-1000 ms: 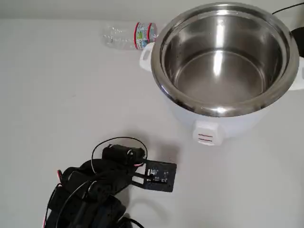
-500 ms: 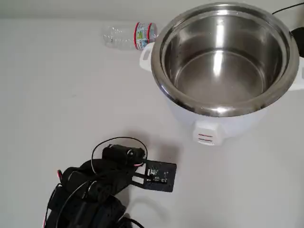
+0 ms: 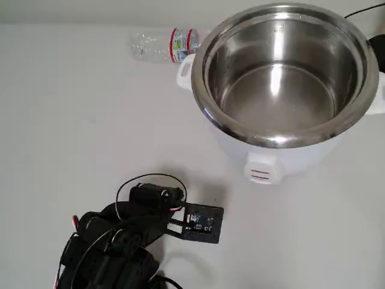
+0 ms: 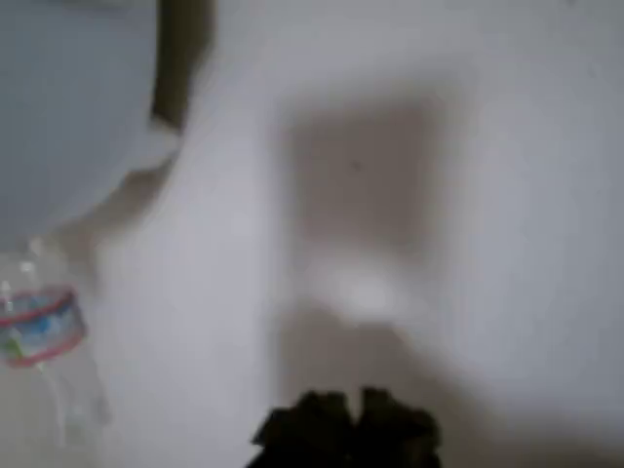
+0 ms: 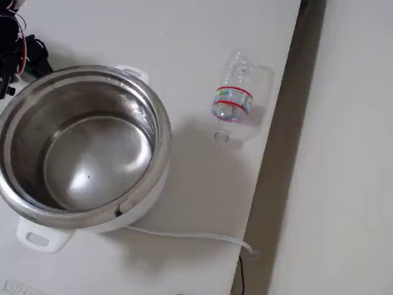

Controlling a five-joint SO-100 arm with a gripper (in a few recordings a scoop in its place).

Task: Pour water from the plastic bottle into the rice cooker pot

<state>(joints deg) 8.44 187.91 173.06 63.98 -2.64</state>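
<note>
Overhead view shows the plastic bottle (image 3: pixel 163 46) lying on its side on the white surface (image 3: pixel 72 120), at the far edge just left of the rice cooker pot (image 3: pixel 283 78), whose steel bowl stands open upward to take a pour. Well apart at the near left, the arm (image 3: pixel 120 241) sits folded; its pincer (image 4: pixel 346 429) is too blurred to tell whether it is open or closed, and it holds nothing visible.

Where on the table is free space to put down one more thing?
Bare table lies left of the rice cooker, between the bottle and the arm; also lower right, below the cooker. It is crowded where the bottle nearly meets the cooker's handle.
</note>
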